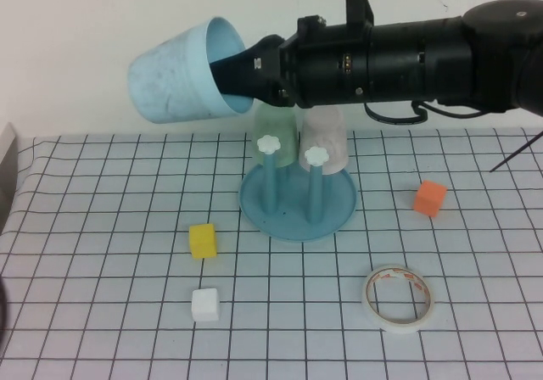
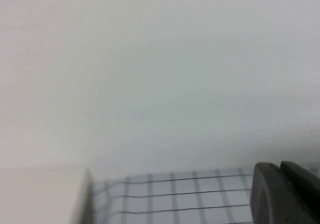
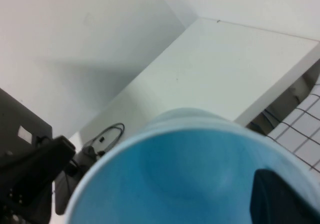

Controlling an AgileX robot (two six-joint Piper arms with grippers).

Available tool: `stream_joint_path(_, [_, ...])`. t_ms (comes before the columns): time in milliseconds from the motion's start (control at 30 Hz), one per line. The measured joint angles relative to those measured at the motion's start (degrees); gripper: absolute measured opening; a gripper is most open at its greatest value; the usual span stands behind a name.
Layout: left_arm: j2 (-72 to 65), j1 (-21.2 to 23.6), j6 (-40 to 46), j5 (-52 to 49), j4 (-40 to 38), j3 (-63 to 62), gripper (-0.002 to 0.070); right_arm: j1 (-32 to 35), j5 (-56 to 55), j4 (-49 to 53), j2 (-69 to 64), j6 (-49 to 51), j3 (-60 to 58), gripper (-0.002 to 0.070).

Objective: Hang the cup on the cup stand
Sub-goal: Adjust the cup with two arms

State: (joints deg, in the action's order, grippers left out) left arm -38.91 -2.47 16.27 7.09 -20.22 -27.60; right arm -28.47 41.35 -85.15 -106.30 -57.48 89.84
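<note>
White wall behind, grid-lined cloth [image 1: 102,227] over the table.

Far left, left gripper [image 2: 285,194] out of the high view; only a dark edge of it caught at the border of its own wrist view, above the grid near the wall. Fingers shut, empty. Parked or moving, impossible to judge.

Upper left of centre, the cup [image 1: 182,73] held high in the air, tipped on its side, mouth turned right, base pointing left. Right gripper [image 1: 242,70] clamped on the rim at the mouth, one finger [image 3: 282,199] reaching inside, arm stretched in from the right. Likely lifted and tilted this way for turning mouth-down over a peg.

Below, nearer the front, a yellow block [image 1: 203,240] and a white block [image 1: 205,304], well apart from the stand.

Centre, the cup stand [image 1: 297,210] directly under the arm. Two front pegs with white flower caps [image 1: 270,144] bare. Behind them a pale green cup [image 1: 276,138] and a pale pink cup [image 1: 327,142], upturned, tops hidden by the arm; their pegs not visible.

Right, an orange block [image 1: 429,198] and a roll of tape [image 1: 397,298] lying flat.
</note>
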Motion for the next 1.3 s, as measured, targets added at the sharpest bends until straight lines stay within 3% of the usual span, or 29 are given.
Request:
stream_joint_path(233, [0.00,-0.22,4.72,1.51,18.49,0.00,-0.0001,0.00,-0.11,2.29,0.00,-0.12,0.00,0.0025])
stream_joint_path(433, [0.00,-5.59,4.61,10.40,38.92,0.00,-0.0001,0.00,-0.20,1.66,0.00,-1.41,0.00,0.0025])
stream_joint_path(533, [0.00,-8.84,0.28,15.00,46.13,0.00,-0.0001,0.00,-0.20,-2.10,0.00,-4.16,0.00,0.0025])
stream_joint_path(700, [0.00,-12.33,-25.80,16.72,48.60,0.00,-0.0001,0.00,2.87,-9.65,0.00,-8.71,0.00,0.0025])
stream_joint_path(900, [0.00,-12.68,-57.81,15.78,50.20,0.00,-0.0001,-0.03,6.69,-10.91,0.88,-14.04,-1.98,0.0025])
stream_joint_path(1033, [-0.14,-12.68,-74.20,15.82,58.24,0.00,-0.0001,-0.13,6.74,-11.03,2.11,-16.59,-5.63,0.0025])
stream_joint_path(1133, [-0.42,-12.68,-87.67,17.07,68.82,0.00,-0.0001,-0.13,7.00,-11.03,2.50,-17.41,-7.36,0.0025])
stream_joint_path(1300, [-1.69,-12.68,-104.82,18.04,73.50,0.00,0.0007,-0.13,7.82,-11.03,2.72,-17.59,-7.37,0.0025])
